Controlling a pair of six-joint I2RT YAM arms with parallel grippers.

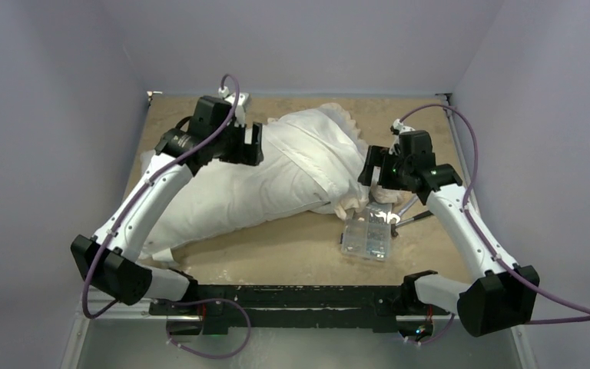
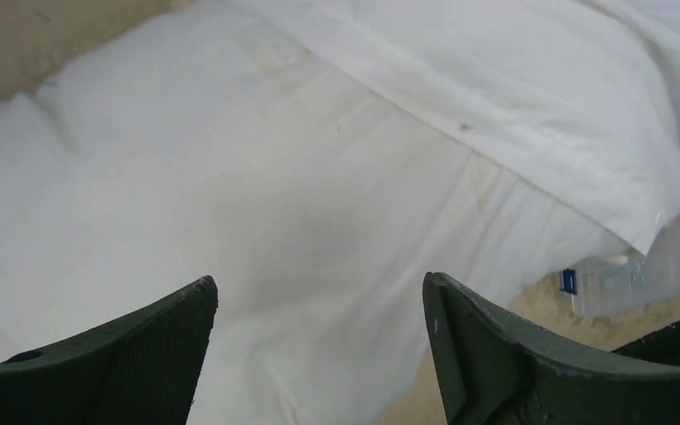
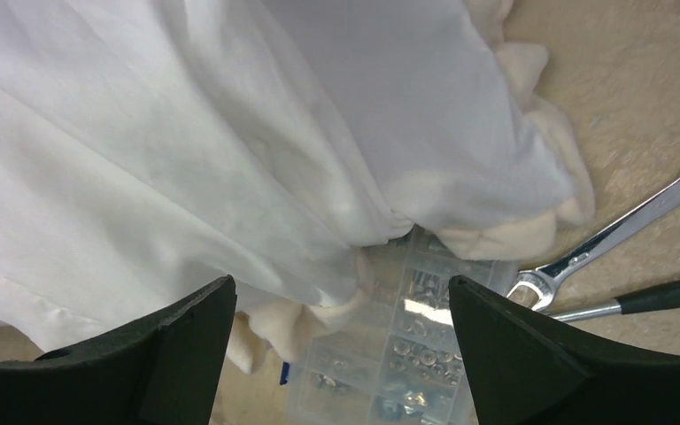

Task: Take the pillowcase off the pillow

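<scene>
Here, one white pillowcase [image 1: 319, 142] with a cream frill covers one end of one white pillow [image 1: 223, 201] on the surface [image 1: 292, 246].
Left wrist: left jaws gape empty above the pillow. Right wrist: right jaws gape empty above the pillowcase, one clear box [image 3: 398, 363] and one wrench [image 3: 620, 232].

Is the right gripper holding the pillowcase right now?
No, the right gripper is open, its fingers spread wide above the pillowcase with nothing between them.

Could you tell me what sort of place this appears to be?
Probably a robot test cell: bare grey walls box in a tan table, with a pillow and a clear parts box.
</scene>
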